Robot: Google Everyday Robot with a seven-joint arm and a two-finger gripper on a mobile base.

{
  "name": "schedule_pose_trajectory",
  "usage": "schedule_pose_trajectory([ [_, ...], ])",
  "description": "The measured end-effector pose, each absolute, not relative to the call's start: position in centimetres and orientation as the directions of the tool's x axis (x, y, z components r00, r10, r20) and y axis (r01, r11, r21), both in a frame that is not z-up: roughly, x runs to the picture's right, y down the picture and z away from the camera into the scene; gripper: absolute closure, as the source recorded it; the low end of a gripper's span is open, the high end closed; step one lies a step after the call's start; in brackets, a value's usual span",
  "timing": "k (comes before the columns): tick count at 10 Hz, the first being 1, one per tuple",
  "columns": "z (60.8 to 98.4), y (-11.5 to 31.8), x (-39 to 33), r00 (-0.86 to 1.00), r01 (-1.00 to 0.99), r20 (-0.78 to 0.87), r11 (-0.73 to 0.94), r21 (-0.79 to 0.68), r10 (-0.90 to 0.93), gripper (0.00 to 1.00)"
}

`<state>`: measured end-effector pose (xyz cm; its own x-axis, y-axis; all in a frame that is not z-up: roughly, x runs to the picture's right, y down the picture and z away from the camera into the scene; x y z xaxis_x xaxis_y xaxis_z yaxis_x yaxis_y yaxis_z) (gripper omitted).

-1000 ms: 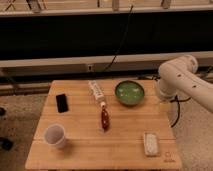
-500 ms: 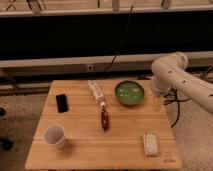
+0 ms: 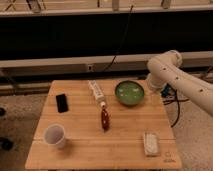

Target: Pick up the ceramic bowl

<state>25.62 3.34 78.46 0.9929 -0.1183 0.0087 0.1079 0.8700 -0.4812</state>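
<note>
ceramic bowl (image 3: pixel 129 93) sits on the table (image 3: pixel 80 150), pincer (image 3: pixel 153 86) beside its rim mostly hidden by the arm (image 3: pixel 180 82), its state impossible to tell.

No legible text or labels anywhere on the surface (image 3: pixel 85 152); gripper (image 3: pixel 153 86) just right of ceramic bowl (image 3: pixel 129 93).

- A single camera stands in front of the bench (image 3: pixel 125 150), higher than its top, and tilts down across it toward the dark wall (image 3: pixel 75 40) behind.
- It sits at middle range: the whole bench top fits, with strips of floor (image 3: pixel 15 120) on both sides.
- The arm (image 3: pixel 185 82) enters from the right edge; the gripper (image 3: pixel 153 86) is at the far right of the bench, just beside the ceramic bowl (image 3: pixel 129 93).
</note>
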Motion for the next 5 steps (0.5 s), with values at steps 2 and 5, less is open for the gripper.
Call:
schedule_pose_trajectory([
  [2, 79.9, 4.2, 25.3, 0.991, 0.128, 0.026, 0.865, -0.485, -0.131, 0.20],
  [5, 81.2, 4.5, 24.6, 0.988, 0.153, 0.050, 0.861, -0.485, -0.148, 0.20],
])
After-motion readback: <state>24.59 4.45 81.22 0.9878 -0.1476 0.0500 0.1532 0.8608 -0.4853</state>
